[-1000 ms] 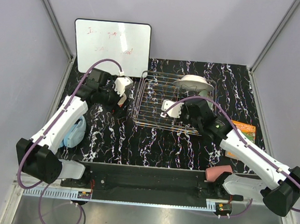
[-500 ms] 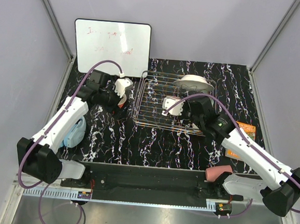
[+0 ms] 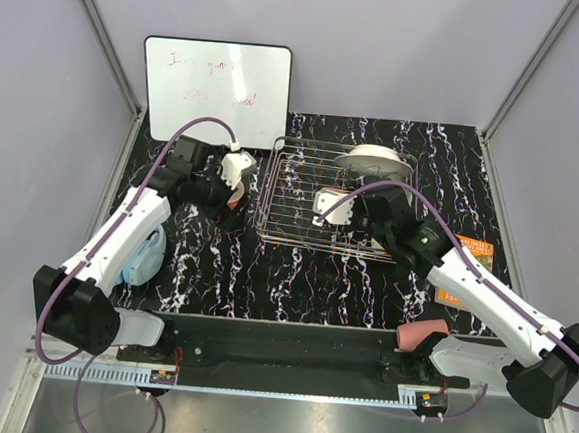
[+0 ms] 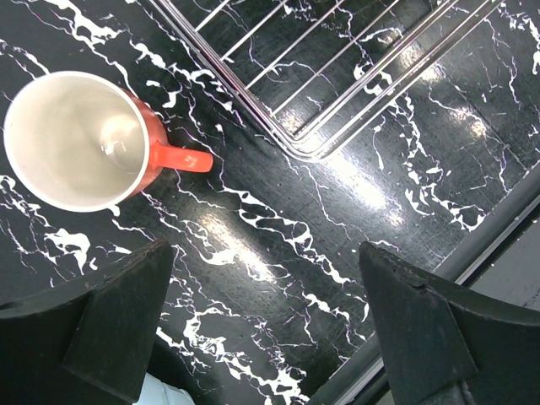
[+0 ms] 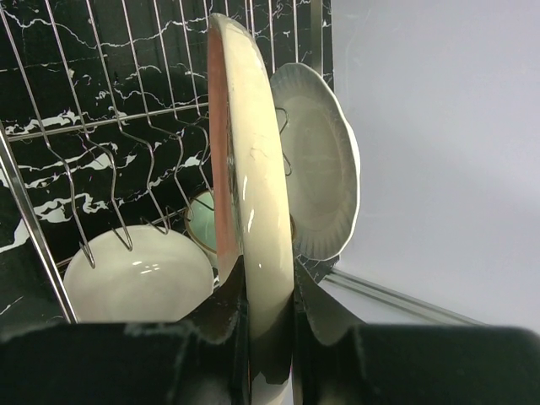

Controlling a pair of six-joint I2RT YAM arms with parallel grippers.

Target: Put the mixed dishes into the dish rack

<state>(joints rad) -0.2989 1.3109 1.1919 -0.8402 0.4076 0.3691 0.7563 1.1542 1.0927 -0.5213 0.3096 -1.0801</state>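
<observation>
The dish rack [image 3: 296,192] stands mid-table. My right gripper [image 5: 268,312] is shut on the rim of the pink-and-cream plate [image 5: 253,169], held upright and edge-on over the rack's wires. Behind it the white fluted plate [image 5: 319,160] stands upright in the rack; it also shows in the top view [image 3: 376,161]. The white bowl [image 5: 139,274] and the mint-green bowl [image 5: 201,221] lie in the rack below. My left gripper [image 4: 270,278] is open and empty above the table beside the orange mug [image 4: 72,139], which stands just outside the rack's corner [image 4: 312,148]. The pink cup [image 3: 421,334] lies near the right arm's base.
A whiteboard [image 3: 216,90] leans at the back left. Blue headphones [image 3: 146,255] lie beside the left arm. An orange book [image 3: 469,254] lies right of the rack, partly under the right arm. The table is black marble-patterned [image 3: 295,277].
My right gripper has moved slightly back over the rack with the plate in it. My left gripper has stayed near the mug.
</observation>
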